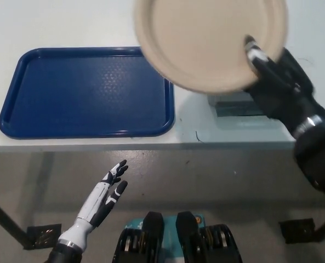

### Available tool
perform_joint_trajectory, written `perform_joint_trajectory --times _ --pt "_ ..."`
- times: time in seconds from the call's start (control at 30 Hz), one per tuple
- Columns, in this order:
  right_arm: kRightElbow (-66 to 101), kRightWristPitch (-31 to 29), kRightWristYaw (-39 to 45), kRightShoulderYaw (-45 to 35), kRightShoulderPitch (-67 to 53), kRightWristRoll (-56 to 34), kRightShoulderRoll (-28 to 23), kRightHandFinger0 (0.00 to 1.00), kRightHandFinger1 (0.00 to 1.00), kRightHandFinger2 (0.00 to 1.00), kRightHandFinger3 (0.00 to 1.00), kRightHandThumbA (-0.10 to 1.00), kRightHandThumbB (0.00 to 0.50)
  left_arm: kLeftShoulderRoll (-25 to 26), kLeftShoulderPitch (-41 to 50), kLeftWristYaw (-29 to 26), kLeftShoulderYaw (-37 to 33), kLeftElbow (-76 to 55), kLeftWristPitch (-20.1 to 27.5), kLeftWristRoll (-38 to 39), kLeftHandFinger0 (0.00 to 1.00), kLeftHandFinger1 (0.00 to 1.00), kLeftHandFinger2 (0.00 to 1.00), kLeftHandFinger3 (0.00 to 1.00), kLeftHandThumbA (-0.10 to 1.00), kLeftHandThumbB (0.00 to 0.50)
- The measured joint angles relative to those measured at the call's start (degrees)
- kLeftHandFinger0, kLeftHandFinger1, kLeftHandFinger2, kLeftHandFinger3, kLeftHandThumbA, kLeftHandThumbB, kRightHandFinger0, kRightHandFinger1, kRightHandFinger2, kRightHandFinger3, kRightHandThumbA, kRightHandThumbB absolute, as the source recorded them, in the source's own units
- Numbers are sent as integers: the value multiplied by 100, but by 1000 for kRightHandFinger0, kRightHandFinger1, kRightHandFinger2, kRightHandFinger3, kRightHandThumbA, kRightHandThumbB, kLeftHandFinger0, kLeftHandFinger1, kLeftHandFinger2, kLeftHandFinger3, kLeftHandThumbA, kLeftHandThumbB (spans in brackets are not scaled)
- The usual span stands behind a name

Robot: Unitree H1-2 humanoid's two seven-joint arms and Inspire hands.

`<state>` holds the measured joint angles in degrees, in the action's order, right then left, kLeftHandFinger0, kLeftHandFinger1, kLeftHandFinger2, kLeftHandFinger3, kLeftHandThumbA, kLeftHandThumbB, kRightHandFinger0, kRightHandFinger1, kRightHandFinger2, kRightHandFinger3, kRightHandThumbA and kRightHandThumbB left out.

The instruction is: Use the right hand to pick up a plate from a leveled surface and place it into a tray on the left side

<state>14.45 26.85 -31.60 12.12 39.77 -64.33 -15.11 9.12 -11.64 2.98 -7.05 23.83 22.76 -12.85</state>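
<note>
1 beige plate (209, 41), raised clear of the white table (69, 22) and large in the head view, clamped at its right rim by the black right hand (277, 82) (thumb (255, 52) pressed on the upper face, remaining fingers hidden beneath). Plate's left edge overlapping the upper right corner of the blue tray (88, 93), which lies flat on the table's left side. Small grey object (239, 104) resting on the table below the plate, just beside the tray. White left hand (104, 194) held low before the table's front edge, fingers spread apart, gripping nothing.
</note>
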Motion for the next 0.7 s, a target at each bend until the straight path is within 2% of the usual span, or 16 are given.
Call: perform_joint_trajectory --times 0.13,0.27,0.37,0.4,0.43,0.47,0.5,0.53,0.57,0.7 --pt "-925 5 -28 353 531 3 248 0 235 631 1000 -100 74 3 -8 56 -24 -2 -2 0 1000 1000 1000 1000 1000 500" --pt "-1843 12 -23 453 912 20 572 0 192 700 1000 -100 83 6 -20 66 -32 -6 -26 0 1000 1000 1000 1000 1000 500" --pt "-2644 16 42 425 1241 113 916 0 156 715 1000 -100 91 6 -26 92 -52 -13 -43 -1 1000 1000 1000 1000 1000 500" --pt "-2960 17 88 391 1340 178 1052 0 157 702 984 -100 81 6 -31 105 -66 -15 -45 -2 1000 1000 1000 1000 1000 500" --pt "-3319 18 141 351 1461 259 1195 0 151 695 901 -100 82 5 -36 118 -83 -15 -47 -3 1000 1000 1000 1000 1000 500" --pt "-3553 17 179 333 1539 309 1276 0 153 685 934 -100 85 5 -37 124 -90 -15 -48 -3 1000 1000 1000 1000 1000 500" --pt "-3868 16 250 313 1640 379 1375 0 151 683 910 -100 86 6 -38 131 -102 -14 -50 -3 1000 1000 1000 1000 1000 500" --pt "-4199 15 316 289 1746 460 1473 0 138 655 1000 -100 92 6 -39 140 -113 -15 -52 -3 1000 1000 1000 1000 1000 500" --pt "-4411 13 366 270 1835 526 1530 0 124 626 1000 -100 78 6 -39 148 -123 -15 -57 -3 1000 1000 1000 1000 1000 500" --pt "-5827 -83 663 136 2341 877 1885 0 106 616 1000 -100 91 4 -43 183 -196 -14 -95 -7 1000 1000 1000 1000 1000 500"
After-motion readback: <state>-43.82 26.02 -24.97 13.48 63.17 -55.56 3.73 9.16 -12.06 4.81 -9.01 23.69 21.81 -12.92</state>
